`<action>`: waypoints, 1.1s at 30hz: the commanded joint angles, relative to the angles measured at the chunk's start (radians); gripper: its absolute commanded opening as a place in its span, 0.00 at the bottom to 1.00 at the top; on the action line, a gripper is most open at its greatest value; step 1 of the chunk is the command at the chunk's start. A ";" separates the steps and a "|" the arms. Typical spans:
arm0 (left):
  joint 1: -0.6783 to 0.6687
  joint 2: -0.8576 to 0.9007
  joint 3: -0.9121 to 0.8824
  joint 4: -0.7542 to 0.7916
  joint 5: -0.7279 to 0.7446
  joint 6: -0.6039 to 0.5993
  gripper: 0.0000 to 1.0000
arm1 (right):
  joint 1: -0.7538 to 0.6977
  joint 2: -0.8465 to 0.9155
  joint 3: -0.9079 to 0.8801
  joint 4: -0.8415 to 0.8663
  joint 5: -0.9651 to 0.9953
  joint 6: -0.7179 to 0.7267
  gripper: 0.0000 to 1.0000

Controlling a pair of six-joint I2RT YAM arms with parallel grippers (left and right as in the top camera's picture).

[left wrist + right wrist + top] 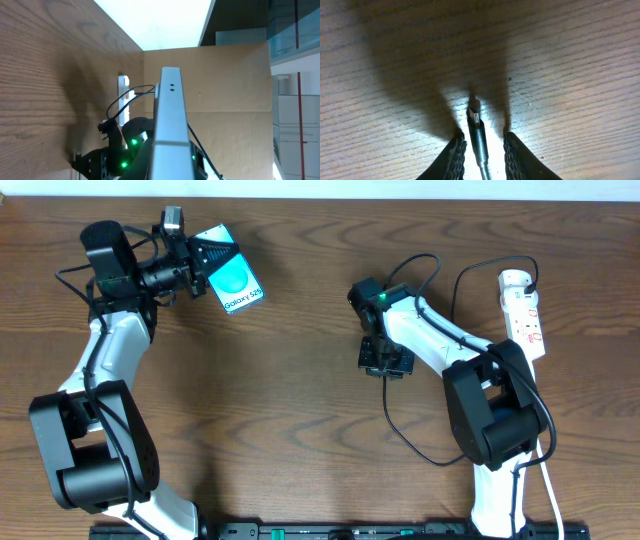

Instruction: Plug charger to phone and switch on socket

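A dark wooden table (300, 430) meets a tan board (230, 80), possibly cardboard, under bright light (160, 20).

My left arm (105, 355) rises from the lower left of the overhead view and bends rightward at the upper left. There my left gripper (200, 260) is clamped tight on the edge of the phone (235, 280). My right arm (430, 330) reaches from the lower right up and leftward to mid-frame, wrist turned down. My right gripper (385, 360) points straight down, its fingers (455, 155) parted a little. They straddle the tip of the charger (476, 132), with a gap showing on the right side.
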 commanded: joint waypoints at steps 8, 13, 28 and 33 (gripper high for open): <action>0.000 -0.006 0.002 0.009 0.023 0.003 0.07 | 0.042 0.026 -0.014 -0.004 -0.018 0.014 0.26; 0.000 -0.006 0.002 0.009 0.024 0.003 0.07 | 0.041 0.026 -0.014 0.003 -0.016 0.013 0.26; 0.000 -0.006 0.002 0.009 0.023 0.003 0.07 | 0.041 0.026 -0.014 0.007 -0.001 0.014 0.01; 0.000 -0.006 0.002 0.009 0.023 0.003 0.08 | 0.041 0.026 -0.014 0.008 -0.004 0.014 0.01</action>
